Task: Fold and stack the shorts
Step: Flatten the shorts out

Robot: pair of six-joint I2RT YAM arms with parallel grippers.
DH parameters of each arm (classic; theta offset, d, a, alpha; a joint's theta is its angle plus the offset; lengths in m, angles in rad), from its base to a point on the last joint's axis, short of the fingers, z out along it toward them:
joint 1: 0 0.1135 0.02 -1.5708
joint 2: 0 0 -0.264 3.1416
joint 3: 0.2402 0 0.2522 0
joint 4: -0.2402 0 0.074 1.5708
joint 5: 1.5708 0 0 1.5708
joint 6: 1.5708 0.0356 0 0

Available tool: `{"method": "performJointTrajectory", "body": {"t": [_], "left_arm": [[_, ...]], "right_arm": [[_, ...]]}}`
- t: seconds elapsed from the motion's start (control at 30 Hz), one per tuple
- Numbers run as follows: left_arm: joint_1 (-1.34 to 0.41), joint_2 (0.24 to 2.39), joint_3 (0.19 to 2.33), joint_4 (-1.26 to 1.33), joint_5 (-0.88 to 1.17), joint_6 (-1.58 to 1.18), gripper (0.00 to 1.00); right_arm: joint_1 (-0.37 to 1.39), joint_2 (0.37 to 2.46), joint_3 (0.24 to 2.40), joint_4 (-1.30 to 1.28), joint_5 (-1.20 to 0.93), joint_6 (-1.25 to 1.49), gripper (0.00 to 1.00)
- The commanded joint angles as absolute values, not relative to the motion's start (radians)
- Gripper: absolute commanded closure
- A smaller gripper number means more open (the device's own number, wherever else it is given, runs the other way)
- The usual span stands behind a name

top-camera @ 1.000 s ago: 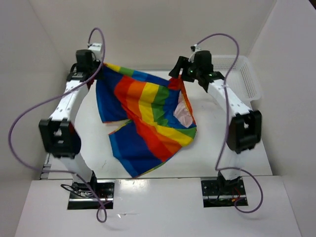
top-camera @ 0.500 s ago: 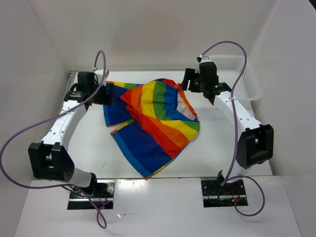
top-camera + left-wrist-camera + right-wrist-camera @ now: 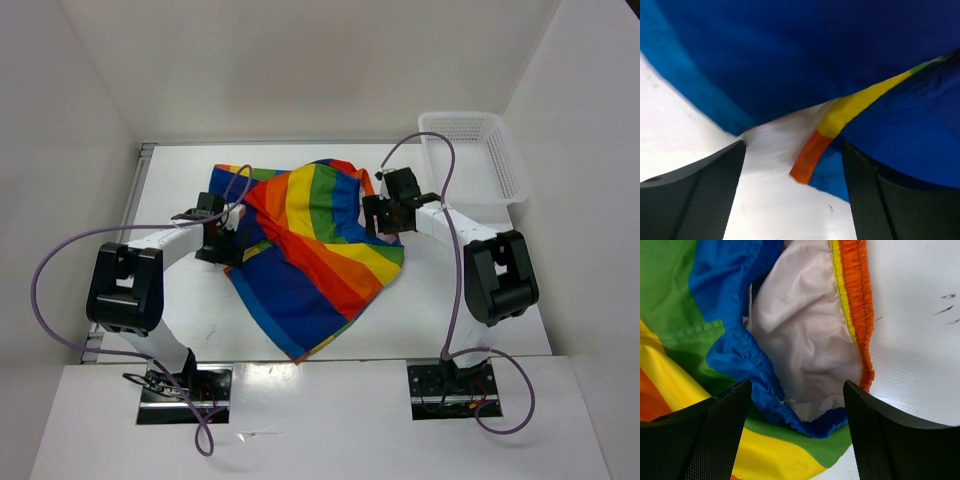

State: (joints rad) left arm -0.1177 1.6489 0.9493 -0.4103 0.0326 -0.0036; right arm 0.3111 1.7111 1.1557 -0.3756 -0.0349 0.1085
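The rainbow-striped shorts lie crumpled on the white table, dark blue leg toward the front. My left gripper is open at the shorts' left edge; in the left wrist view an orange-and-yellow hem strip and blue cloth lie between and beyond its fingers. My right gripper is open over the shorts' right edge. The right wrist view shows the open waistband with white lining, a blue elastic edge and an orange edge between its fingers.
A white mesh basket stands at the back right of the table. White walls close in the table on the left, back and right. Purple cables loop off both arms.
The left gripper let go of the shorts and both grippers came down toward the front. The back left corner of the shorts dropped from being held up to lying on the table.
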Motion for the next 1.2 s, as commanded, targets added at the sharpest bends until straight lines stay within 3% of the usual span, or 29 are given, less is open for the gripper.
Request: {"method": "performJointTrajectory", "body": {"t": [0.0, 0.17, 0.27, 0.3, 0.43, 0.47, 0.57, 0.7, 0.83, 0.9, 0.93, 1.0, 1.03, 1.07, 1.17], "left_arm": [[-0.159, 1.677, 0.971, -0.353, 0.064, 0.0, 0.18], [-0.173, 1.75, 0.96, -0.316, 0.055, 0.0, 0.24], [-0.173, 1.787, 0.994, -0.328, 0.064, 0.0, 0.46], [-0.173, 1.799, 1.006, -0.328, 0.064, 0.0, 0.61], [-0.173, 1.799, 1.015, -0.36, 0.106, 0.0, 0.95], [-0.164, 1.799, 1.015, -0.36, 0.095, 0.0, 1.0], [-0.129, 1.799, 1.044, -0.305, -0.041, 0.0, 1.0], [0.039, 1.877, 1.259, -0.319, -0.073, 0.0, 1.0], [0.064, 1.899, 1.331, -0.282, -0.106, 0.0, 1.0], [0.064, 1.899, 1.341, -0.272, -0.106, 0.0, 0.94], [0.055, 1.899, 1.35, -0.272, -0.106, 0.0, 0.78], [0.044, 1.899, 1.362, -0.316, -0.079, 0.0, 0.57], [0.034, 1.884, 1.333, -0.325, -0.078, 0.0, 0.51], [0.034, 1.843, 1.31, -0.325, -0.078, 0.0, 0.4], [0.034, 1.713, 1.206, -0.325, -0.103, 0.0, 0.31]], "right_arm": [[0.321, 1.637, 1.131, -0.341, -0.04, 0.063, 0.21], [0.321, 1.721, 1.157, -0.362, -0.015, 0.063, 0.21], [0.321, 1.755, 1.166, -0.362, -0.015, 0.074, 0.26], [0.321, 1.769, 1.166, -0.362, -0.015, 0.074, 0.29], [0.321, 1.778, 1.166, -0.373, -0.035, 0.083, 0.6], [0.321, 1.778, 1.175, -0.373, -0.035, 0.083, 0.76], [0.321, 1.778, 1.198, -0.383, -0.044, 0.093, 1.0], [0.293, 1.714, 1.186, -0.393, -0.054, 0.12, 1.0], [0.241, 1.649, 1.111, -0.35, -0.075, 0.155, 1.0], [0.241, 1.638, 1.101, -0.339, -0.075, 0.181, 1.0], [0.241, 1.638, 1.091, -0.339, -0.092, 0.216, 1.0], [0.241, 1.638, 1.066, -0.298, -0.226, 0.225, 0.54], [0.241, 1.638, 1.066, -0.287, -0.267, 0.251, 0.43], [0.241, 1.638, 1.066, -0.287, -0.303, 0.262, 0.41], [0.241, 1.608, 1.04, -0.287, -0.261, 0.284, 0.34]]}}
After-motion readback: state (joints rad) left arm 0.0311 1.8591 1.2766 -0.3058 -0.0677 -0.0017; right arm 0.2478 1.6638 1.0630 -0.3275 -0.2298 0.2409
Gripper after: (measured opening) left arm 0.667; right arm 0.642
